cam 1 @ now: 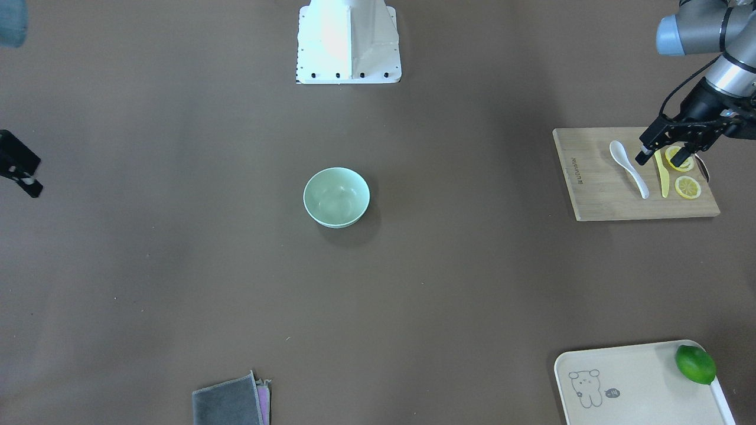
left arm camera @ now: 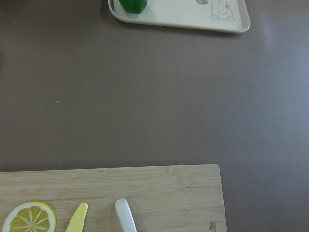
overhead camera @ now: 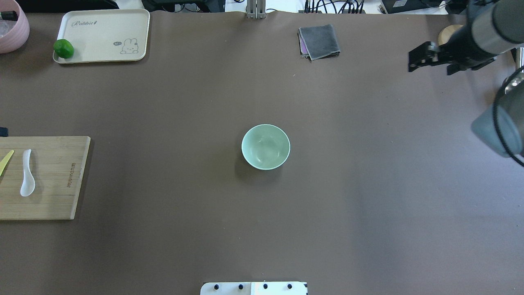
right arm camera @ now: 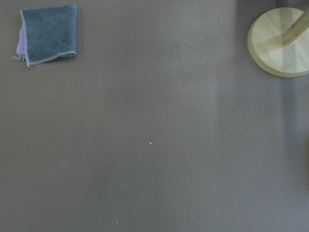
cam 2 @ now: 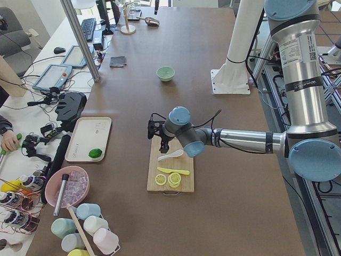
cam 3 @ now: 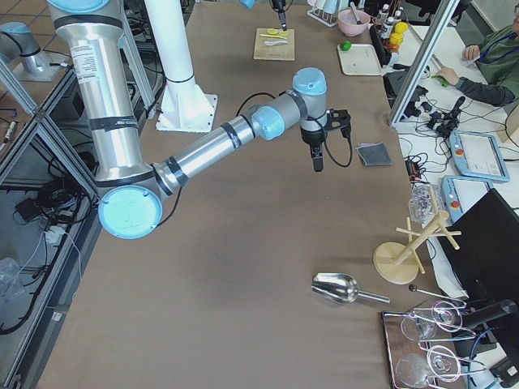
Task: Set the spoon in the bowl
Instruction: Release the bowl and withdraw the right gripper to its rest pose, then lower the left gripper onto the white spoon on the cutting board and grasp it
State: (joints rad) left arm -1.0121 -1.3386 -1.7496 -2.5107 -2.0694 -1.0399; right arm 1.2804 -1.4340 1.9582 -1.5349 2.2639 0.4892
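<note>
On the side of the bench (cam 1: 177, 265) by our left arm lies a wooden board (cam 1: 596, 195). The white spoon (cam 1: 629, 168) lies flat on it, with its scoop end pointing toward our base. A thin yellow knife (cam 1: 663, 177) lies just beside the spoon, and they do not touch. Two lemon slices (cam 1: 688, 188) lie past the knife.

Our left tool (cam 1: 660, 158) hangs over the board above the spoon. Its two fingers are spread wide apart and there is nothing between them. It does not touch the spoon.

In the middle of the bench stands the green bowl (cam 1: 336, 198). It is well apart from the board and has nothing in it.

Farther out, our right tool (overhead camera: 417, 61) hangs over bare bench. It holds nothing, and its fingers are wide apart.

At the far edge lie a folded gray cloth (overhead camera: 319, 41) and a cream tray (overhead camera: 102, 28). A green lime (overhead camera: 63, 48) sits in a corner of the tray.
</note>
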